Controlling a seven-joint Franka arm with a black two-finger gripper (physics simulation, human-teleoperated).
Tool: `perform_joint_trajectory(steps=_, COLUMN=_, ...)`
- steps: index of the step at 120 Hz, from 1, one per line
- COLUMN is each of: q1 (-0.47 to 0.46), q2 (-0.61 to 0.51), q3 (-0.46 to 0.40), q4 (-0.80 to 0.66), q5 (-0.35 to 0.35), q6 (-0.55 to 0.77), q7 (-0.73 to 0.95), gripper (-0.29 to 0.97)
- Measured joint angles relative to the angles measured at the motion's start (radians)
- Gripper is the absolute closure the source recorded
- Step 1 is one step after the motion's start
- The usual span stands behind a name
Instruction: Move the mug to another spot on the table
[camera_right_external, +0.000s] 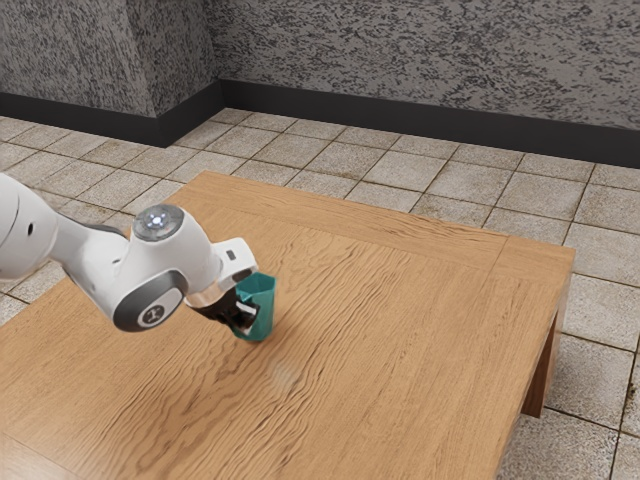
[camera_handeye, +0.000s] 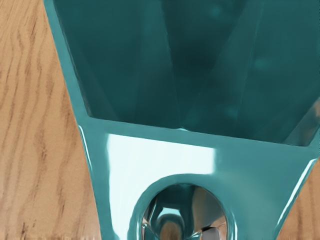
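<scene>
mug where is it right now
In the exterior view the teal mug is left of the wooden table's middle, right at the gripper, toward the exterior view's left.

One mug, one table.

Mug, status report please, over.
Gripper at mug, over its handle. Mug upright, exterior view's left part of table. Nothing else in its way.

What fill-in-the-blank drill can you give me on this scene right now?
The mug is coloured ___.
The table under it is made of ___.
The hand is right at the ___.
The floor is laid with ___.
Missing: teal; wood; mug; tiles.
</scene>
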Motion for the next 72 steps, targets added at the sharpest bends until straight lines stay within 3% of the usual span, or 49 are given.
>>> perform_joint_trajectory(steps=51, q1=0.046, q2=0.007, q3=0.0, q4=-0.012, q5=0.001, q6=-0.014, q7=-0.004, gripper=0.73)
perform_joint_trajectory(steps=72, q1=0.046, q2=0.005, q3=-0.003, q4=-0.012, q5=0.0, q6=-0.019, q7=-0.002, gripper=0.4)
